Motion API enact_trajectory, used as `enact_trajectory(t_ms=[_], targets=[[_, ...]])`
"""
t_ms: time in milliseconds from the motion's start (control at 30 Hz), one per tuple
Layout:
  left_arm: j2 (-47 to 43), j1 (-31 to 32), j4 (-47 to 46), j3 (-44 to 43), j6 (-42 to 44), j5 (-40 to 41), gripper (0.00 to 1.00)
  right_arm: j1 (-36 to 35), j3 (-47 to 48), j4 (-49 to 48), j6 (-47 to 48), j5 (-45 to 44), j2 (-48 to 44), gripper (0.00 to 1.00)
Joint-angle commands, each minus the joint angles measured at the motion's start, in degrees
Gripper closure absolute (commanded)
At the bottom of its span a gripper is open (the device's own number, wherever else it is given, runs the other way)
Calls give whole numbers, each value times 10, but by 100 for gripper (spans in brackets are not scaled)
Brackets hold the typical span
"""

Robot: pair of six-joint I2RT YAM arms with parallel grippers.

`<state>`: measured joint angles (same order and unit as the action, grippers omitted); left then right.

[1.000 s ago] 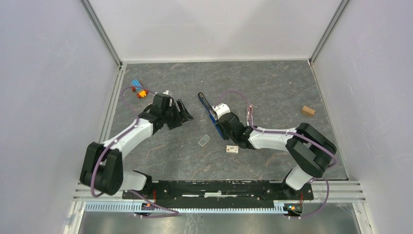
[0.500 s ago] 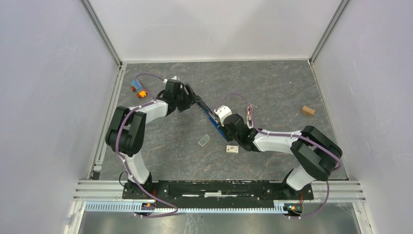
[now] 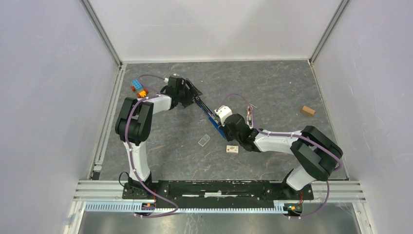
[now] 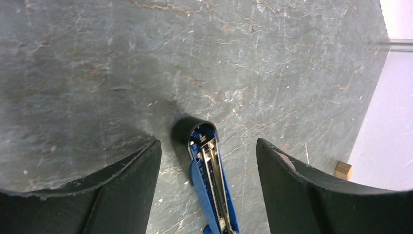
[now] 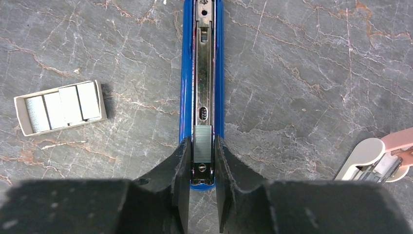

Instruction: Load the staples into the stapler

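Jaws first: your right gripper (image 5: pixel 201 151) is pinched narrow on the near end of the stapler (image 5: pixel 202 87), which lies on the table (image 3: pixel 272 87) with its metal channel facing up and a strip of staples in it. Your left gripper (image 4: pixel 208 144) stands wide, astride the stapler's black far end without touching it. Centre that black end between the left jaws before you close, hold the right pinch firm so the slim body cannot twist, and leave room for the spare staples (image 5: pixel 58 107), which lie just beside the stapler.

Blue stapler (image 5: pixel 201 92), silvery inside, black-tipped, on dark grey table (image 5: pixel 302 73) with rust-and-white marble veining.
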<state>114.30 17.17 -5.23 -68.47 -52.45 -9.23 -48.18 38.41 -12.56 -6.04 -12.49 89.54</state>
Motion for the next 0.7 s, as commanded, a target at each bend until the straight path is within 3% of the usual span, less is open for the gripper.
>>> enact_trajectory(t_ms=[0,167,500,667], targets=[[32,-1,10,-20,-27,-10,22,5,10,-2,8,12,-9,69],[35,-4,27,-32,-10,-18,23,15,45,20,16,33,-21,57],[56,-13,88,-69,-14,-22,23,19,146,35,56,47,75,54],[67,-14,71,-66,-39,-51,23,24,172,-20,82,63,120,55]])
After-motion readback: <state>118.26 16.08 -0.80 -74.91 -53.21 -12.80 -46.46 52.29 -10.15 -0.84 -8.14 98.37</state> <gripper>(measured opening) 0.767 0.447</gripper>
